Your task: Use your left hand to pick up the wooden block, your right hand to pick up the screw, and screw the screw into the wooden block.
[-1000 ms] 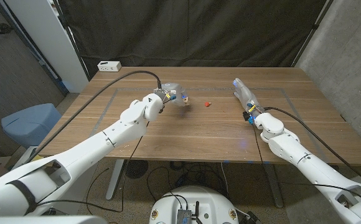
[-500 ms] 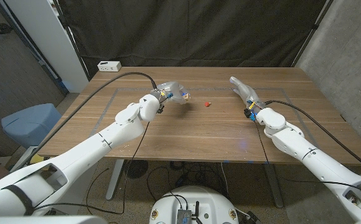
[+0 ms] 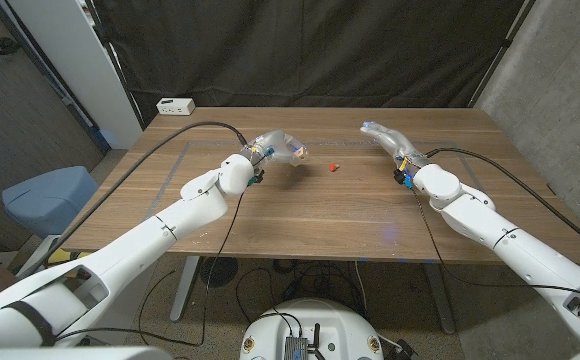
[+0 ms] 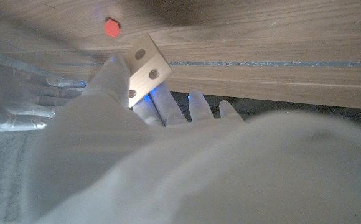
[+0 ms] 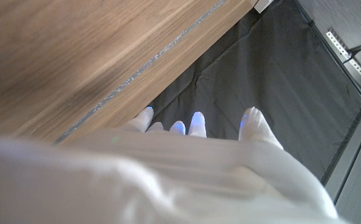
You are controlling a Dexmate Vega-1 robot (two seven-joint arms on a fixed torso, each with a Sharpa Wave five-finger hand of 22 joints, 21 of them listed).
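Already your left hand [image 3: 273,146] pinches the wooden block [image 4: 142,68], lifted just off the table [image 3: 300,215]: small, rigid, light, with drilled holes facing out. Nearby on the table lies the red screw [image 3: 333,167], tiny and likely to roll; take it by its head. Your right hand [image 3: 387,141] hovers beyond it, fingers straight and spread, holding nothing.

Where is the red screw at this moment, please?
In the head view the red screw lies on the table near its middle, just right of the wooden block held by the left hand.
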